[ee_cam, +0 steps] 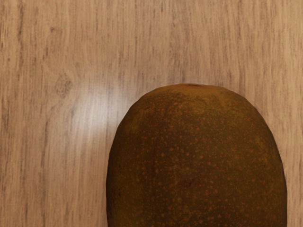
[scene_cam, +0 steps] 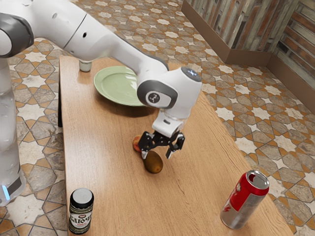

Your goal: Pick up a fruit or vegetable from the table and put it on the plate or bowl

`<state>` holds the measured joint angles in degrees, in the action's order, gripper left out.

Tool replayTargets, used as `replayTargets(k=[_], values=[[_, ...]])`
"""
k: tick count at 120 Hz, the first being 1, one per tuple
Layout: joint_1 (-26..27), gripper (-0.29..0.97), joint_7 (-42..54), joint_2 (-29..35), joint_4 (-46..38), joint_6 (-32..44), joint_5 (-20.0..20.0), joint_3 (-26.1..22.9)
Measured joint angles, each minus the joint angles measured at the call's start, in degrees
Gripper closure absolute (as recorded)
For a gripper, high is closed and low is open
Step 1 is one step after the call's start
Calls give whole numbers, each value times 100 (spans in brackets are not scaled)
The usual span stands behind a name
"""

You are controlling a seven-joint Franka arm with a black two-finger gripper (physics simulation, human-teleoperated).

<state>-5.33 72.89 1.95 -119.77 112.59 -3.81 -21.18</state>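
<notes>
Your gripper (scene_cam: 157, 148) hangs just over the brown kiwi (scene_cam: 153, 163) on the tabletop (scene_cam: 108, 162), with its fingers (scene_cam: 143, 145) apart. Go straight down so one finger lands on each side of the kiwi, then squeeze gently. The green plate (scene_cam: 114, 84), farther back, has nothing on it yet.

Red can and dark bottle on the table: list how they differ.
The red can is red and silver; the dark bottle is black with a pale label. The can sits toward the exterior view's right, the bottle toward its left. Both stand by the table's near edge.
</notes>
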Motion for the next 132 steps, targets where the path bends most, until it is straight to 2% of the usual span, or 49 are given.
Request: replayTargets(k=[42,50,64,72,106,132], values=[[166,1,10,-197,-6,110,-48,-62],[197,9,6,-208,-27,122,-83,-62],[246,31,-13,-207,-34,136,-116,-63],[280,36,-33,-206,-33,145,-122,-57],[357,39,-129,-85,32,137,-119,-66],[206,39,-239,-8,499,-121,-103,-40]])
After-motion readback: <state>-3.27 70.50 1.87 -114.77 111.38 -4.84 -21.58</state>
